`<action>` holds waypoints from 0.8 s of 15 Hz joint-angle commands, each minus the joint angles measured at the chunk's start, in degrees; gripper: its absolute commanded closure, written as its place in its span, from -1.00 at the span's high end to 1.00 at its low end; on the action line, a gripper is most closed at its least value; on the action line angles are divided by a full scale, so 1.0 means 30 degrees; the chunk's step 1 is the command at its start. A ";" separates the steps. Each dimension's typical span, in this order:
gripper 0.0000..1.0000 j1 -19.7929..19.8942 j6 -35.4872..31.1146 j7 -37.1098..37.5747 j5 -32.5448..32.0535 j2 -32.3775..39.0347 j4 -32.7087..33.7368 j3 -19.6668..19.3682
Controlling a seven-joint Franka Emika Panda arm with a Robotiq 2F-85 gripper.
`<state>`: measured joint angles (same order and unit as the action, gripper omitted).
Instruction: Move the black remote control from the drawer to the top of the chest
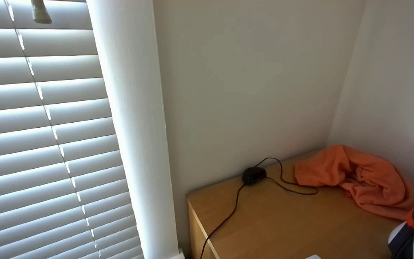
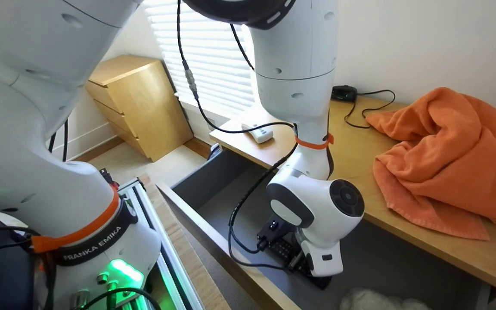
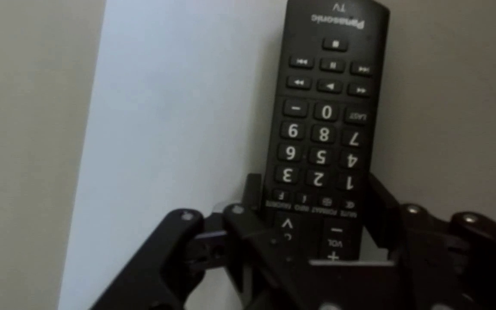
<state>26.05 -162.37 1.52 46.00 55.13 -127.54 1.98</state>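
Observation:
The black remote control [image 3: 327, 107] lies between my fingers in the wrist view, its lettering upside down. My gripper [image 3: 317, 193] is closed to the remote's width, one finger along each long side. In an exterior view the gripper [image 2: 295, 260] is inside the open grey drawer [image 2: 230, 198], and one end of the remote [image 2: 320, 280] sticks out below it. I cannot tell whether the remote touches the drawer floor. The flat wooden top of the chest [image 1: 293, 223] shows in both exterior views [image 2: 355, 168], above and behind the drawer. The gripper is out of view in an exterior view.
An orange cloth [image 2: 450, 159] covers one side of the chest top. A black device with a cable [image 1: 253, 175] lies near the wall. A white handset [image 2: 260, 134] lies near the chest's edge. A fluffy white thing [image 2: 377, 299] is in the drawer. Another wooden cabinet [image 2: 157, 103] stands behind.

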 commanded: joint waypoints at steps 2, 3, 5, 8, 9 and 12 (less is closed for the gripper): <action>-0.35 0.0404 -0.0669 -0.0589 0.0688 -0.1037 -0.1139 0.0173; -0.35 0.0204 -0.0571 -0.0428 0.0599 -0.1344 -0.1441 -0.0018; -0.35 0.0210 -0.0344 -0.0531 0.0506 -0.2080 -0.2043 -0.0103; -0.35 0.0256 -0.0099 -0.0522 0.0539 -0.3277 -0.2919 -0.0187; -0.35 0.0076 -0.0080 -0.0339 0.0515 -0.3786 -0.3327 -0.0345; -0.35 -0.0312 0.0077 -0.0027 0.0438 -0.5343 -0.4498 -0.0700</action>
<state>26.20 -163.27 1.16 46.60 45.22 -135.98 1.11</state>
